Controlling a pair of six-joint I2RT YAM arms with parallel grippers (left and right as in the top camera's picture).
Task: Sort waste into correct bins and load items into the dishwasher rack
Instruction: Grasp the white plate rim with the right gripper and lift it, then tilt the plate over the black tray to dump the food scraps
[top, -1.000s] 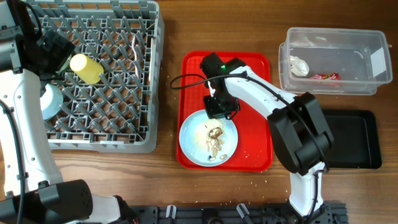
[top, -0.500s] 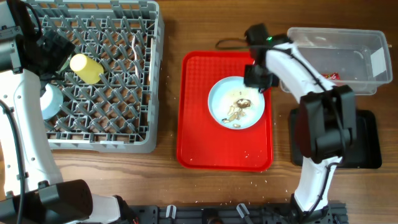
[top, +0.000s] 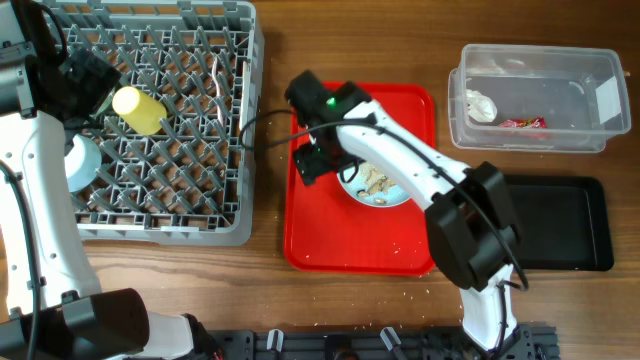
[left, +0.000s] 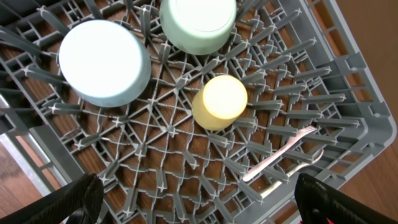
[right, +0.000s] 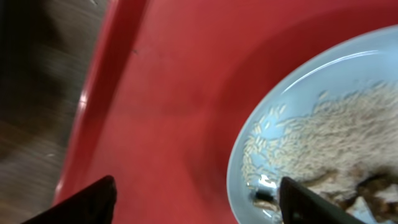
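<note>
The pale plate (top: 381, 197) lies in the middle of the red serving tray (top: 330, 240), partly under my right arm, with brownish food scraps (top: 374, 181) on it. My right gripper (top: 314, 161) hangs open over the tray's left part. In the right wrist view the plate (right: 292, 143), with rice-like crumbs (right: 336, 130), has its left rim below the gap between the fingers. My left gripper (left: 199, 205) stands open above the dishwasher rack (top: 235, 215), which holds the yellow cup (left: 219, 102), the light blue bowl (left: 104, 62) and the pale green bowl (left: 198, 22).
A clear tub (top: 590, 135) at the back right holds a crumpled napkin (top: 482, 105) and a red wrapper (top: 520, 123). In front of it lies a black tray bin (top: 560, 230). Pale cutlery (left: 280, 158) lies in the rack near its edge.
The right gripper carried the plate from the tray's front left to its back right, then let go. It now stands open at the tray's left. The left arm has not moved.
</note>
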